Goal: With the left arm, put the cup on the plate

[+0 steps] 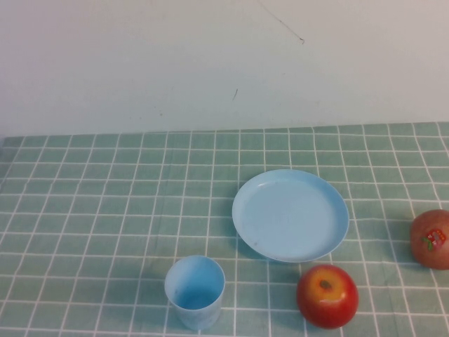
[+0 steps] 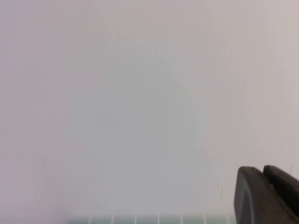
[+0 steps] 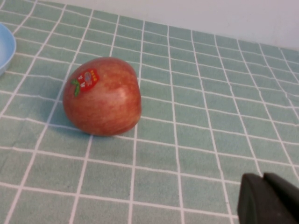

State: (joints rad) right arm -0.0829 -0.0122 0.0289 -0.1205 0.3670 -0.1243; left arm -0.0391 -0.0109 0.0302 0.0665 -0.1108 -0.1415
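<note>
The light blue cup (image 1: 195,291) stands upright and empty near the table's front edge, left of centre. The light blue plate (image 1: 290,214) lies empty to its right and farther back, apart from the cup. Neither arm shows in the high view. In the left wrist view my left gripper (image 2: 261,171) is shut and empty, facing the white wall with only a strip of tablecloth below; the cup and plate are out of that view. My right gripper (image 3: 262,177) is shut and empty above the cloth. The plate's rim (image 3: 4,44) shows at the edge of the right wrist view.
A red apple (image 1: 327,295) sits just in front of the plate, right of the cup. A second, stickered apple (image 1: 430,239) lies at the right edge and shows in the right wrist view (image 3: 102,95). A green checked cloth (image 1: 105,210) covers the table; a white wall stands behind.
</note>
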